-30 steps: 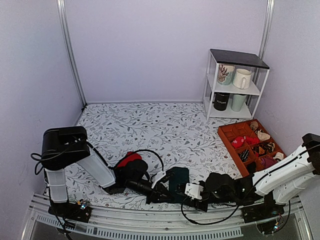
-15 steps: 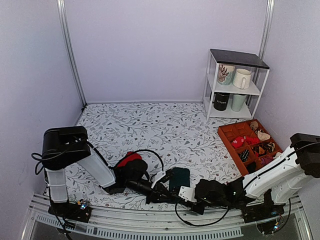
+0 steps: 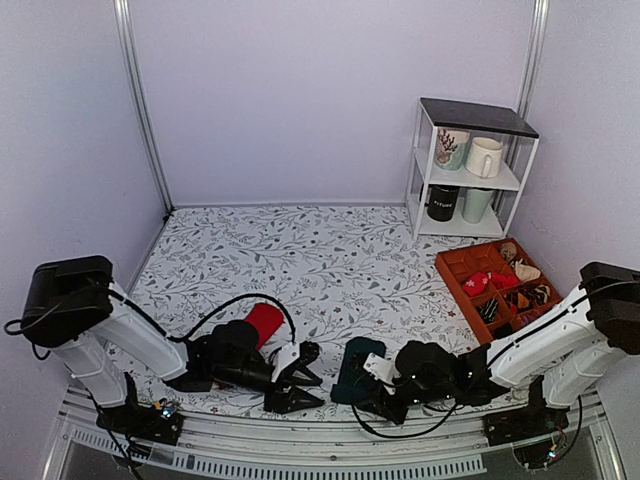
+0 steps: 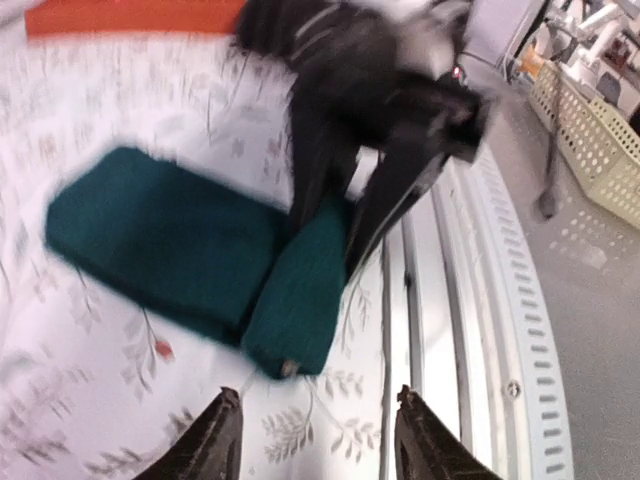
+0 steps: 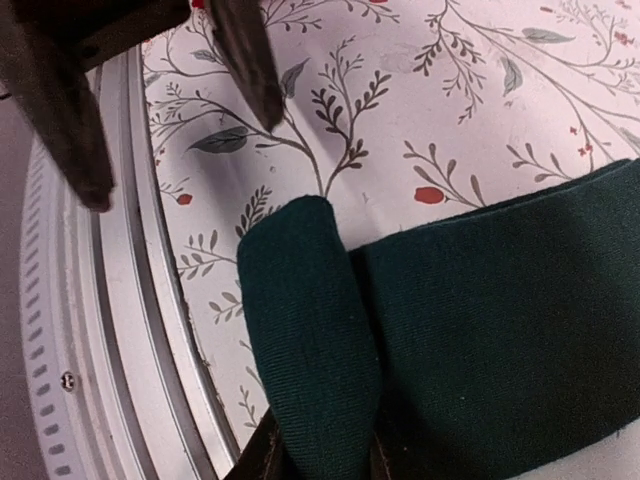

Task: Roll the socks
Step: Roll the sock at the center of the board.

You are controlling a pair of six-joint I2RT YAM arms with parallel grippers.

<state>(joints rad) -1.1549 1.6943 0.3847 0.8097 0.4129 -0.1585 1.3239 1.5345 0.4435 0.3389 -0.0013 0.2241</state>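
Rolling looks to be at its very start, and on the teal sock [image 5: 500, 300] alone. That sock lies flat on the worktop [image 3: 300, 250] close to the near rail [image 4: 440, 300], with 1 end turned up into a short fold. The right fingers [image 4: 385, 205] pinch that fold from both sides, and the right wrist view shows the cloth bunched between them. The left fingers [image 4: 215, 445] are spread with nothing between them. They sit low over the worktop just left of the sock, pointed toward it and apart from the cloth. The red sock [image 3: 263, 320] lies farther left, partly hidden by the left arm and well apart from the teal one. I cannot tell whether it is flat or folded.

I judge step 1 of the roll to be in hand, with only 1 turn made and most of the sock's length unrolled. The next move calls for the right fingers to carry the fold over onto the flat part and turn it again, tight enough that the soft cloth does not spring open. The left fingers could press the flat end down so the sock does not slide. The fold sits near the rail, so the roll should travel away from that edge. The 2 socks are not yet together.
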